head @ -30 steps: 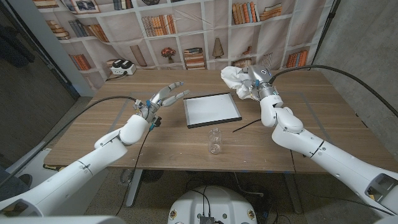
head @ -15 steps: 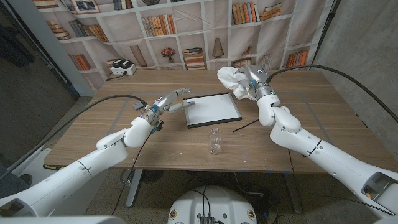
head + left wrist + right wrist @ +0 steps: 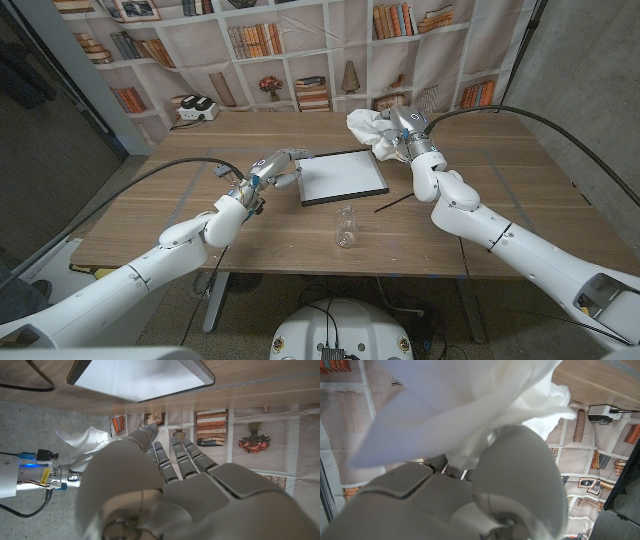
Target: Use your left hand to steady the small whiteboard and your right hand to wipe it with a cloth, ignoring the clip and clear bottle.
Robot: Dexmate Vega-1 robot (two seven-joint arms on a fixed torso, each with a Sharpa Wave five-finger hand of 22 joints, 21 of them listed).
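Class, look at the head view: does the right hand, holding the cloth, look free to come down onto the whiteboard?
Probably yes. The right hand holds the cloth just past the whiteboard's far right corner. The left hand sits at the opposite edge, and the clear bottle is nearer the robot, out of the way.

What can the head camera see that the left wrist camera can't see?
Head view alone: the clear bottle on the wooden table just in front of the whiteboard, a thin dark stick beside the board, and both arms reaching in.

Left wrist view alone: a close look along the palm side of the left hand, its fingers stretched toward the board's edge.

Both: the small whiteboard, the white cloth held up by the right hand, and the bookshelf backdrop behind the table.
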